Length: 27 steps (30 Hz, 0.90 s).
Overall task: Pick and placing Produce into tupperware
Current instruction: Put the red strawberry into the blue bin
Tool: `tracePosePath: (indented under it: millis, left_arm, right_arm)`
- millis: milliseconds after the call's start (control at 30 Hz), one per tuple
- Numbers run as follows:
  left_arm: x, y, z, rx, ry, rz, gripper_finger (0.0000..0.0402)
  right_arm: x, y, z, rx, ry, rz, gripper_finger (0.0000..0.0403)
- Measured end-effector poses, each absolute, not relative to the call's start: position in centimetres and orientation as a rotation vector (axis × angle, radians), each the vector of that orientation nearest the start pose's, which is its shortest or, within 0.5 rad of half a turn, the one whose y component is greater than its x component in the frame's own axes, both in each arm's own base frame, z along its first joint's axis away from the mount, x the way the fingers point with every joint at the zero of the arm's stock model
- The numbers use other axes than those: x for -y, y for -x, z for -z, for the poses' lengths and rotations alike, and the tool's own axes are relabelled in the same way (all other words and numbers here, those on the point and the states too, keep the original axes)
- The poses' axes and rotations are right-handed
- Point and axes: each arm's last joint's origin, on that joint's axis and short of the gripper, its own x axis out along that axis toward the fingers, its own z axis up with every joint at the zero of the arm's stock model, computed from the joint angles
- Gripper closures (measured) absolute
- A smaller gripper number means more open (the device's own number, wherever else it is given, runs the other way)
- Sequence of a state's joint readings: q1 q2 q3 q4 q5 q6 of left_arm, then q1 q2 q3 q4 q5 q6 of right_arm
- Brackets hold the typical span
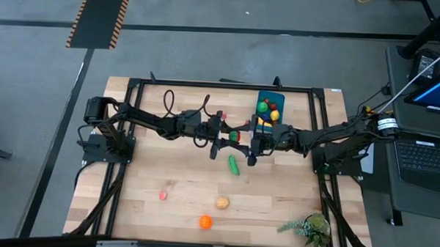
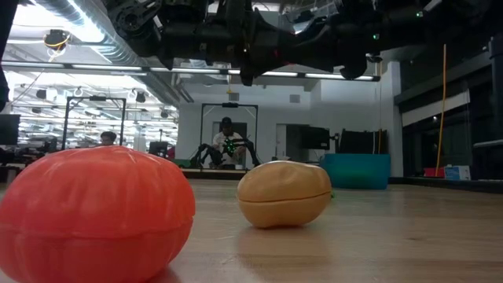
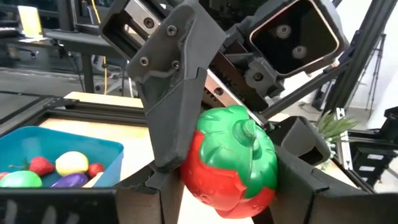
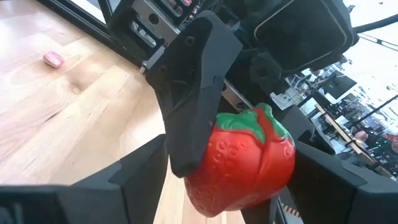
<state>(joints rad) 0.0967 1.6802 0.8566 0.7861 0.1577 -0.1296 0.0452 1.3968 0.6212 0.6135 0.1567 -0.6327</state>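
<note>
Mid-frame in the high view, both grippers meet at the strawberry (image 3: 230, 162). Left gripper (image 1: 230, 136) has jaws closed on it; right gripper is still part open around it. The tupperware (image 1: 270, 110) sits just above.

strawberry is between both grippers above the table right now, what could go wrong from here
1. The strawberry is held by the left gripper only, with the right gripper not yet closed on it; if the left lets go early, it could drop to the table, not into the tupperware.
2. The two grippers sit very close together, so they may collide.
3. The cucumber lies just below them and could be knocked away.
</note>
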Motion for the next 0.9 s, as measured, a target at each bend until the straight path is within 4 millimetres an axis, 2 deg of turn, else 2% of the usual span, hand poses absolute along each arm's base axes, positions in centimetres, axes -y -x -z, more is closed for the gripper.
tracePosePath:
  millis: [267,600,900]
  left_arm:
    - [-2.99,-35.44,-22.39,-0.038,0.137,0.073,0.0231]
    - [-2.98,-35.46,-22.38,-0.044,0.149,0.077,0.0231]
    - [-2.98,-35.46,-22.38,-0.045,0.153,0.076,0.0229]
  right_arm:
    - [-0.81,-28.63,-21.92,-0.198,0.65,0.08,0.0116]
    - [-0.79,-28.61,-21.97,-0.191,0.66,0.091,0.0183]
    - [-0.77,-28.62,-21.94,-0.194,0.656,0.099,0.0178]
